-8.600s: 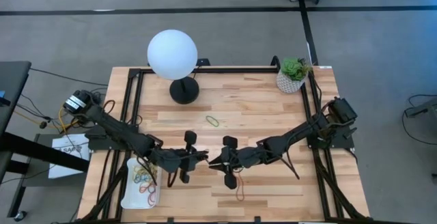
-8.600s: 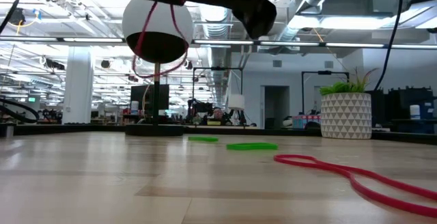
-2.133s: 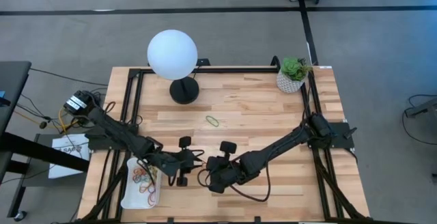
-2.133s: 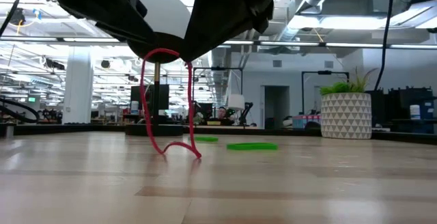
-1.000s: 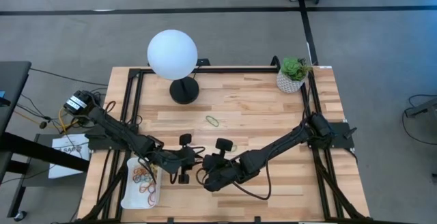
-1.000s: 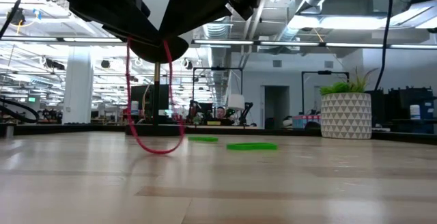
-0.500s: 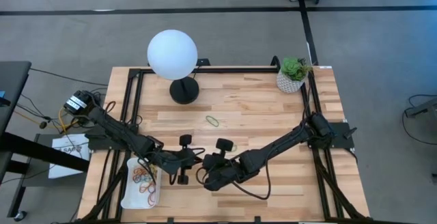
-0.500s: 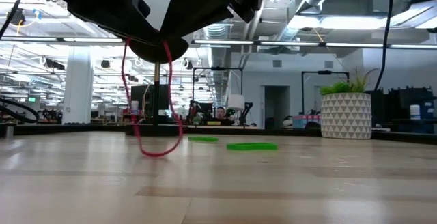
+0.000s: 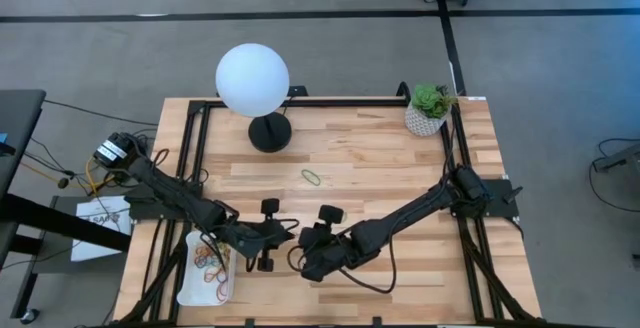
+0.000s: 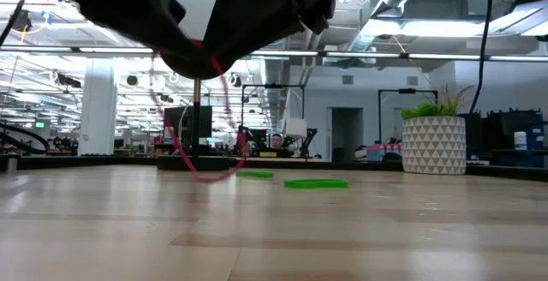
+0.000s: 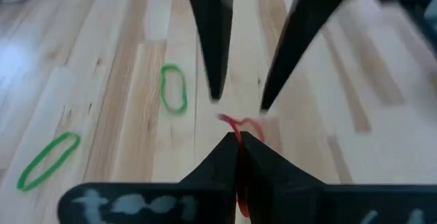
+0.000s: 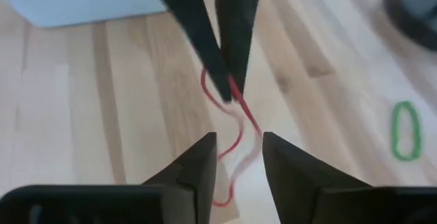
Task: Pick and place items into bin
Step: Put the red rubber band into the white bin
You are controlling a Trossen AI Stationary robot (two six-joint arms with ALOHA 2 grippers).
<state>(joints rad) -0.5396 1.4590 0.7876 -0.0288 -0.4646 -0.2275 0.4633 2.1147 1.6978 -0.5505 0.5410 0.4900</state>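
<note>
Now red rubber band hangs off the counter, pinched between the closed tips of the left claw, just right of the white bin, loop dangling in low view above the wood. Right claw sits tip to tip with the left one, fingers parted, band's tail passing between them, nothing gripped. Bin lies at the counter's front-left corner with several coloured bands inside; two green bands lie flat farther back from the bin.
</note>
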